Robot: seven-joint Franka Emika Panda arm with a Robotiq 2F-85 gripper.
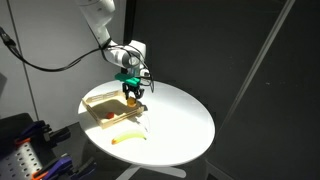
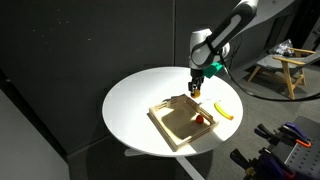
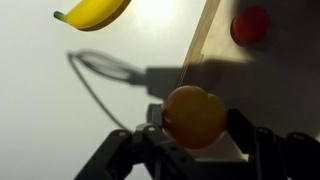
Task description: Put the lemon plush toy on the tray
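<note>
My gripper is shut on the lemon plush toy, a small round yellow-orange lump, and holds it in the air. In the wrist view the lemon sits between the two fingers, right above the rim of the tray. The tray is square, of light wood, and lies on the round white table in both exterior views. The gripper with the lemon hovers over the tray's edge on the banana side.
A yellow banana toy lies on the table beside the tray. A small red object lies inside the tray. A wooden chair stands beyond the table.
</note>
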